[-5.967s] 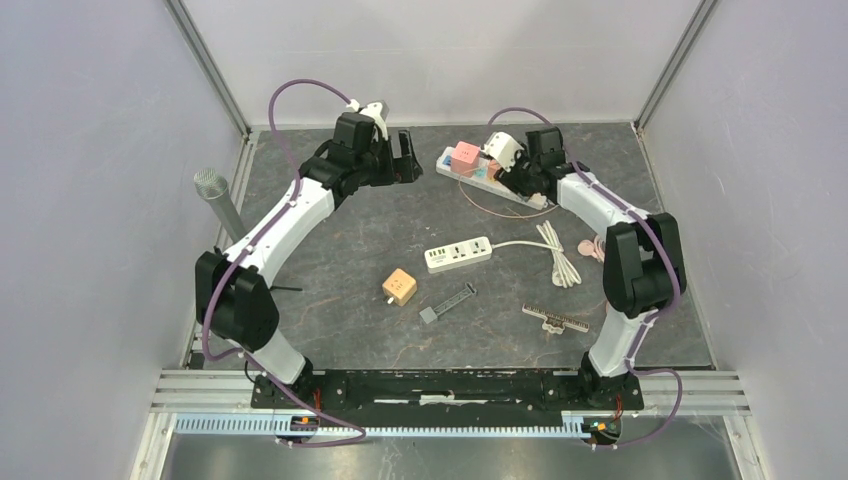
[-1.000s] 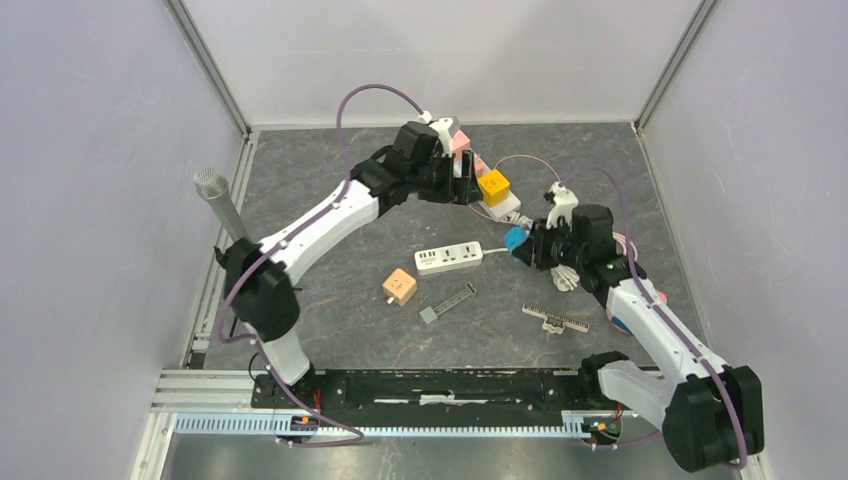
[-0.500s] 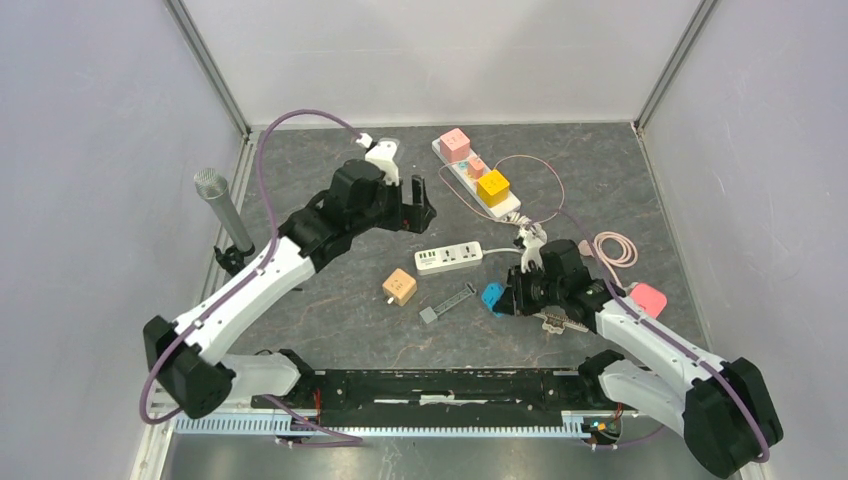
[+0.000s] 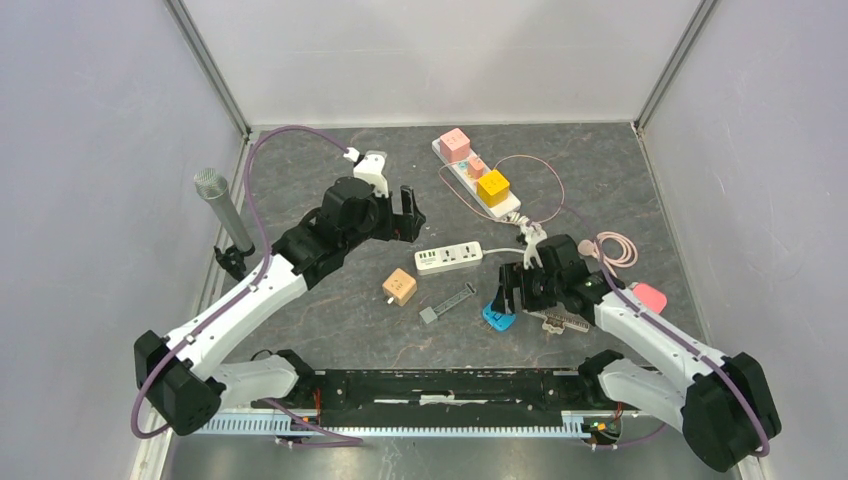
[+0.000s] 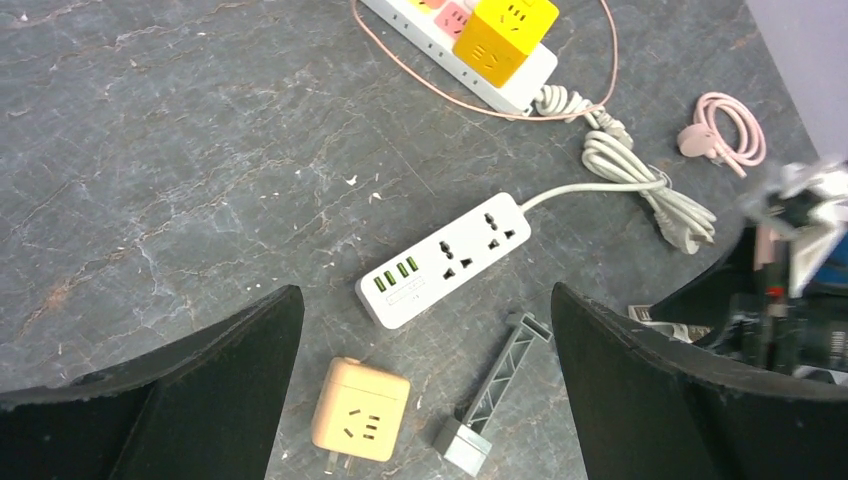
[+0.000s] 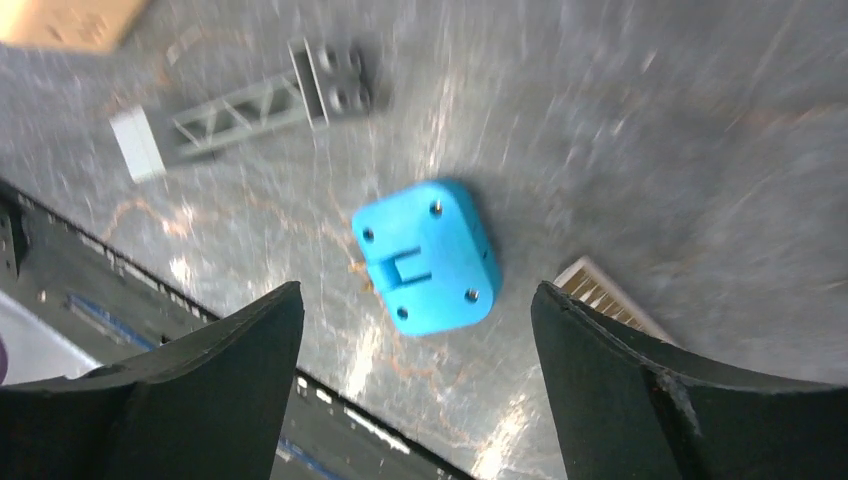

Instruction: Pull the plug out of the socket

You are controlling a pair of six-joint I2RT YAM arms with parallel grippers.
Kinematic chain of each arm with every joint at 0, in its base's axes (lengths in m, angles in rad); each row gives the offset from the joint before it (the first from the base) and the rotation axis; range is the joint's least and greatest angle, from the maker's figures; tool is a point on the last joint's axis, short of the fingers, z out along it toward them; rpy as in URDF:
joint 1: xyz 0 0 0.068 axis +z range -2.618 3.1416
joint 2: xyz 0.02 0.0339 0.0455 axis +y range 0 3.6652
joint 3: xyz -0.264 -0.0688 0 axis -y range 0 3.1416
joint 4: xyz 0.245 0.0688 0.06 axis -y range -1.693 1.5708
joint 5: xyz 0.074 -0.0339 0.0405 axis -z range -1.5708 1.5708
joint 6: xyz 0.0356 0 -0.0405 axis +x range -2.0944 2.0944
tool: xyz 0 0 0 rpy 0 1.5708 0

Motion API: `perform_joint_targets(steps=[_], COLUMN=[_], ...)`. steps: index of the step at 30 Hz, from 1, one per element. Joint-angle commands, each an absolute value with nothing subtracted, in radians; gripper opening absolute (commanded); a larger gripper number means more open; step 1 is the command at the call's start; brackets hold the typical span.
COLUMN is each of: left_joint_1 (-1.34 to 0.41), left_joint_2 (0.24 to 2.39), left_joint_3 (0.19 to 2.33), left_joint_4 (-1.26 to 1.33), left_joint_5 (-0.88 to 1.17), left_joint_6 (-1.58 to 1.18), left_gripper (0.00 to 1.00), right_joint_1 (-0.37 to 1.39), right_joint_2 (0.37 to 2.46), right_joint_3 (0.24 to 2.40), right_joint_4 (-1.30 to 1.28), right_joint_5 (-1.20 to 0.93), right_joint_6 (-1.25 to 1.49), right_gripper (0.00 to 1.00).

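1. Your left gripper hung wide open, empty.
2. The blue plug lay on the table, well apart from the socket strip; it looked light, rigid and slick, so pinch its flat sides.
3. Your right gripper stood open above it.

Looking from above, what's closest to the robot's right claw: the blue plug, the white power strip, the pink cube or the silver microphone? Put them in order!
From the right gripper:
1. Blue plug, just under its open fingers.
2. White power strip, farther back and left.
3. Pink cube, at the far back.
4. Silver microphone, at the left edge.
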State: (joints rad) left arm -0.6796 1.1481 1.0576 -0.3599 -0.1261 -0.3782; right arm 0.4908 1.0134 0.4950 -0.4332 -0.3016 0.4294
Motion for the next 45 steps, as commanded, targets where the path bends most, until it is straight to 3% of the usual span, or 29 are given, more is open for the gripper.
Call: perform_joint_targets(steps=[1,8,11,15,22,36,42,45], left_joint_1=[-0.656,-0.562,-0.460,-0.355,-0.339,-0.340,-0.340,-0.340], left_joint_2=[1.183,1.304,1.384,1.455,1.442,1.525,1.642,1.717], left_joint_3=[1.047,1.136,1.189,1.229,1.204,1.249,1.339,1.402], left_joint_4=[-0.261,-0.202,-0.167,-0.129,-0.190,-0.233,-0.234,-0.242], left_joint_5=[-0.176,-0.105,0.036,0.181,0.197,0.283,0.318,0.322], left_joint_6=[-0.408,-0.490,-0.566,-0.668,-0.573,-0.537,-0.593,-0.626], left_gripper=[1.00,1.00,1.00,1.00,1.00,1.00,1.00,0.99], right_joint_1=[0.495,0.494,0.479,0.360,0.343,0.343,0.344,0.343], right_joint_2=[1.004,1.147,1.295,1.503,1.762,1.912,1.939,1.961], right_joint_3=[0.669,0.890,1.032,1.231,1.443,1.444,1.445,1.447], right_joint_4=[-0.429,-0.262,-0.245,-0.256,-0.300,-0.226,-0.222,-0.216], right_joint_5=[-0.076,0.124,0.202,0.017,-0.161,-0.062,-0.056,-0.086], right_joint_6=[0.355,0.154,0.109,0.120,0.018,-0.107,-0.161,-0.170], right_gripper=[0.89,0.93,0.97,0.97,0.97,0.98,0.94,0.84])
